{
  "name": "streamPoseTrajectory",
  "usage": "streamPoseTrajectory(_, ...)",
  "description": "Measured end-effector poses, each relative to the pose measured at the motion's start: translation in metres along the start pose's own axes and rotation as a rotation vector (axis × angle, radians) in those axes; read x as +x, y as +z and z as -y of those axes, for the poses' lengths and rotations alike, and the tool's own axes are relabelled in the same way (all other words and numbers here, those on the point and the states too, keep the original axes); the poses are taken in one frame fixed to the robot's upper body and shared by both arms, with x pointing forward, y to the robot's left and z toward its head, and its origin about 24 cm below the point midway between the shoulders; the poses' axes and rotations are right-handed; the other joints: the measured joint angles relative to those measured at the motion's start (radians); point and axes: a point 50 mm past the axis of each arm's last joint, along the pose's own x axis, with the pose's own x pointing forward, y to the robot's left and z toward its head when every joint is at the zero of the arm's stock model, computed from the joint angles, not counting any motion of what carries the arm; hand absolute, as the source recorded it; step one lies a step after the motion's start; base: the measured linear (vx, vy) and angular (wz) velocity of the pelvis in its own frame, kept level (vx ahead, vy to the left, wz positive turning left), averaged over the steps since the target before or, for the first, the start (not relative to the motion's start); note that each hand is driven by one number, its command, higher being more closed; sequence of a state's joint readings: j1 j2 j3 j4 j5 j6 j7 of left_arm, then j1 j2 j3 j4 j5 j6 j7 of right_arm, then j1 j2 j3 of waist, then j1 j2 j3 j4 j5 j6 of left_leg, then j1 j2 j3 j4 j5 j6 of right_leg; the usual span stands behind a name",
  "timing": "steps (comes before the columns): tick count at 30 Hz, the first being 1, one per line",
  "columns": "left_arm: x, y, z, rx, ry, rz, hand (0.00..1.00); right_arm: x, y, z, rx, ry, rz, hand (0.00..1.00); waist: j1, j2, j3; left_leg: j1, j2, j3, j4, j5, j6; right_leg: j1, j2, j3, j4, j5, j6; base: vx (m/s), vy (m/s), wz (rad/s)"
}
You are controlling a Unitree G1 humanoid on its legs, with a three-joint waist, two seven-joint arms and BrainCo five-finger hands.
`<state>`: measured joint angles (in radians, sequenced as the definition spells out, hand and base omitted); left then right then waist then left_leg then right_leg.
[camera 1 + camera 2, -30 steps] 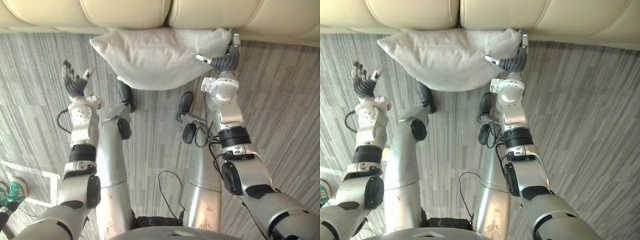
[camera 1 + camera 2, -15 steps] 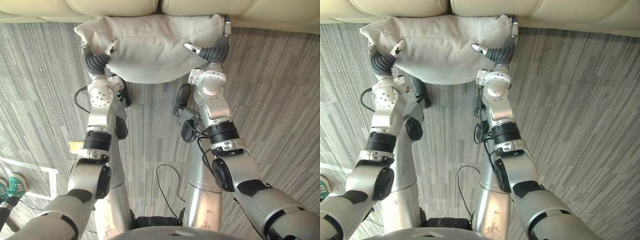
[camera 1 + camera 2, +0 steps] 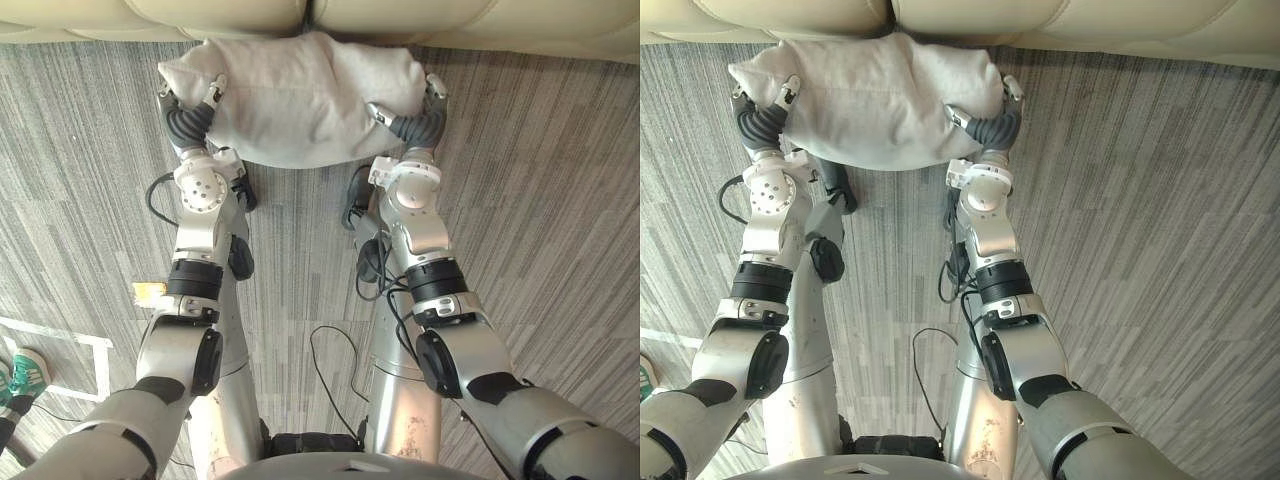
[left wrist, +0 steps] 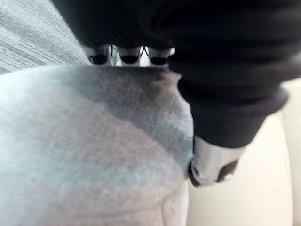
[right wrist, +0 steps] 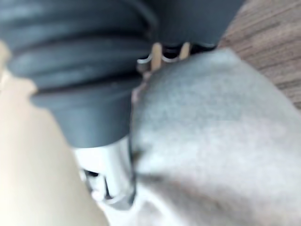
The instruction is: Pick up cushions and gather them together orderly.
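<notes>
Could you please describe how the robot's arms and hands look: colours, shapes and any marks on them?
The left arm and right arm are rounded silver-grey shells with black bands and black joint caps. The left forearm carries a small yellow tag. The left hand and right hand each have a dark ribbed cover and silver fingers with dark tips.

Grey striped carpet floor [image 3: 560,200] carries a cream sofa [image 3: 150,10] and white tape [image 3: 60,333].
</notes>
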<state>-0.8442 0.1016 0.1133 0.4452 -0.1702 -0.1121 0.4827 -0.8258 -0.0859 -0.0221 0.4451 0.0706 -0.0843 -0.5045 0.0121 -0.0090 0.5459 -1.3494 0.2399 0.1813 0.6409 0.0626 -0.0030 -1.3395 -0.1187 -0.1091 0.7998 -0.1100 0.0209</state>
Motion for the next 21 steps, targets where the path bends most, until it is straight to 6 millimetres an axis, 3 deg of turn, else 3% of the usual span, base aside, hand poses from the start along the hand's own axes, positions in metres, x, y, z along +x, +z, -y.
streamPoseTrajectory(3, 0.001, 0.002, 0.0, 0.0, -0.001, 0.007, 1.0, -0.005, -0.008, 0.003, 0.05, -0.009, -0.045, 1.0, -0.009, -0.001, -0.001, 0.023, 0.006, 0.011, -0.012, -0.001, 0.001, 0.019, 0.006, 0.004, -0.018, 0.011, 0.0, -0.02, -0.032, -0.09)
streamPoseTrajectory(8, 0.0, 0.027, 0.007, -0.038, -0.02, 0.107, 1.0, -0.015, -0.003, -0.003, 0.166, 0.01, -0.032, 1.0, -0.019, 0.0, -0.001, 0.031, 0.015, 0.016, -0.016, 0.002, -0.002, 0.022, 0.021, 0.015, -0.037, 0.029, -0.003, -0.01, -0.038, -0.12)
streamPoseTrajectory(12, -0.002, 0.029, 0.008, -0.038, -0.006, 0.119, 1.0, -0.02, -0.008, -0.004, 0.26, 0.018, -0.07, 1.0, -0.019, 0.0, -0.001, 0.061, 0.017, 0.015, -0.019, 0.002, -0.004, 0.053, 0.024, 0.014, -0.043, 0.03, -0.004, 0.0, -0.049, -0.01)
streamPoseTrajectory(21, -0.03, 0.039, 0.007, -0.098, 0.0, 0.19, 1.0, -0.045, -0.004, 0.004, 0.398, 0.018, -0.032, 1.0, -0.018, 0.0, -0.002, 0.165, 0.015, 0.011, -0.031, -0.005, -0.001, 0.172, 0.031, 0.015, -0.077, 0.037, 0.003, 0.0, -0.05, 0.0)
